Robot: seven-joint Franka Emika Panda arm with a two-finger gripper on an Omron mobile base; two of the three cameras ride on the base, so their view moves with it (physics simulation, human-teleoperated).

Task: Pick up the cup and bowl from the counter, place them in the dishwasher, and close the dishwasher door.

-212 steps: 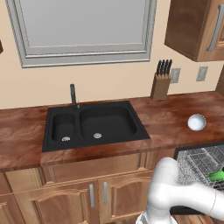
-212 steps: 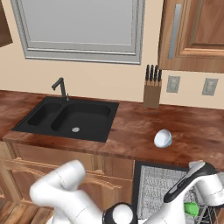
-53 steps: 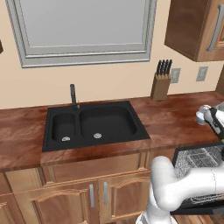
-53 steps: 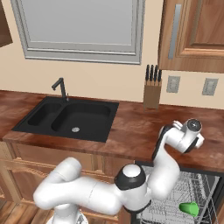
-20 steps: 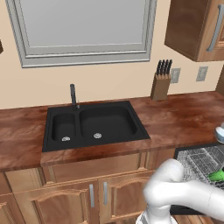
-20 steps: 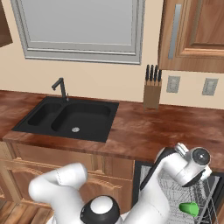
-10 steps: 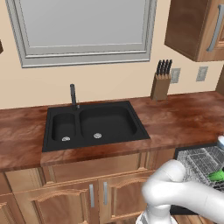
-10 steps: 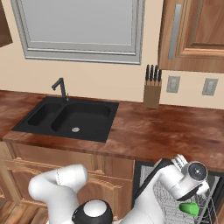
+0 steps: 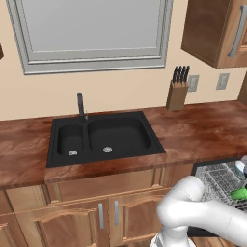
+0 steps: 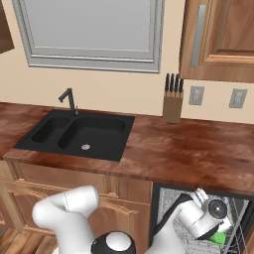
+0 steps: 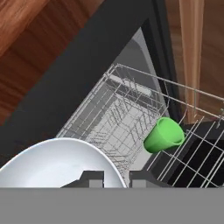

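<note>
Glossy white-grey round bowl sits right at the gripper in hand view, rim between the 2 dark finger tips, jaws narrow & clamped on it; smooth curved surface, pale grey shading. Bowl is above the grey wire rack of the black built-in dishwasher, which stands open. Small bright green cup lies tipped on its side in the rack, just beside a darker wire section, apart from the bowl. In left base view the cup shows as a green bit at the rack's right edge; in right base view it peeks out under the white arm's wrist. Reddish-brown mottled glossy counter runs above the dishwasher, w/ black double sink & wooden knife block near the wall.
</note>
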